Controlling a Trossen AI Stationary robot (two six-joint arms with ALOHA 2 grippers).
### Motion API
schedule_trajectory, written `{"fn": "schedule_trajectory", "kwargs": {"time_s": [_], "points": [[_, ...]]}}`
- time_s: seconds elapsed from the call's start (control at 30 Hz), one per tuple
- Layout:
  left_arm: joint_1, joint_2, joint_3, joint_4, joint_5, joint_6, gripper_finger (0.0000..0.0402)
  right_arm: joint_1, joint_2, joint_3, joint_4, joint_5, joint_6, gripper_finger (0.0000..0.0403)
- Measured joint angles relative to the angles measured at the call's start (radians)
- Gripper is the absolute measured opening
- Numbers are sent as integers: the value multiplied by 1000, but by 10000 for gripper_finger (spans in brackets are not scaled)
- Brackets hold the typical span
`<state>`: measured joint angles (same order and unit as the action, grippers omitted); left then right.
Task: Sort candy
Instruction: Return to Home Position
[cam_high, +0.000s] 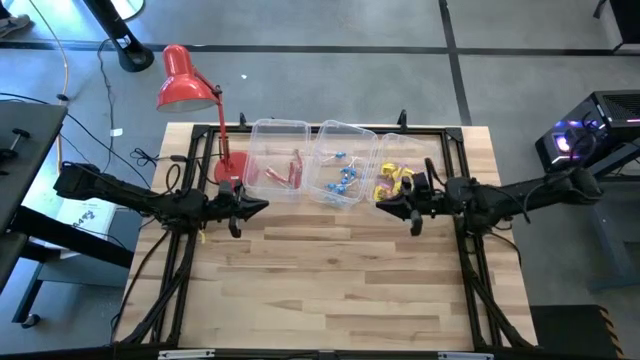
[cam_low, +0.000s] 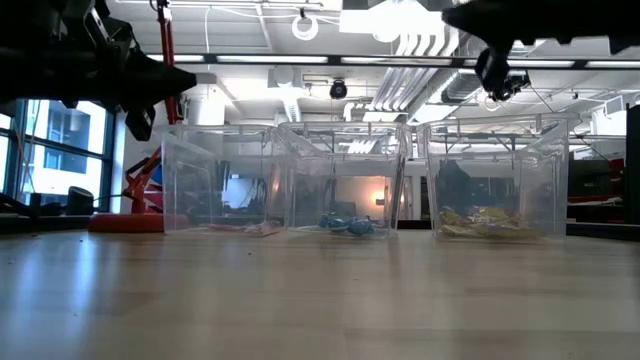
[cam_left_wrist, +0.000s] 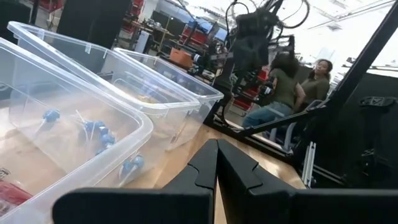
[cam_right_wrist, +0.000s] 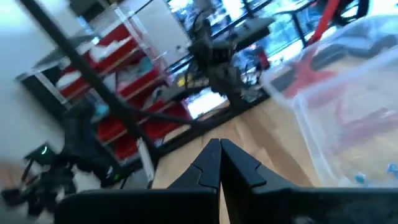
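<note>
Three clear bins stand in a row at the table's far middle. The left bin holds red stick candy, the middle bin blue-wrapped candy, the right bin yellow packets. My left gripper is shut and level, above the table just near of the left bin, pointing toward the table's right. My right gripper is shut and level by the right bin's near side, pointing left. Both hold nothing. The left wrist view shows the blue candy on the middle bin's floor.
A red desk lamp stands at the far left corner, its base beside the left bin. Bare wood fills the table's near half. A black frame rims the table. People sit in the room beyond.
</note>
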<state>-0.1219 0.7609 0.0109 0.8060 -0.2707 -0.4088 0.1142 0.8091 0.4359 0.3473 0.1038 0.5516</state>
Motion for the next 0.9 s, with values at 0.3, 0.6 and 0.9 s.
{"fn": "schedule_trajectory", "kwargs": {"time_s": [0.3, 0.6, 0.9], "points": [[0, 0, 0, -1, 2, 1, 0, -29, -137, -235, 36, -101, -37, 0], [0, -1, 0, -1, 2, 1, 0, -29, -279, -386, 117, -104, -85, 0], [0, -10, 0, -2, 2, 1, 0, -29, -330, -422, 97, -111, -131, 0]]}}
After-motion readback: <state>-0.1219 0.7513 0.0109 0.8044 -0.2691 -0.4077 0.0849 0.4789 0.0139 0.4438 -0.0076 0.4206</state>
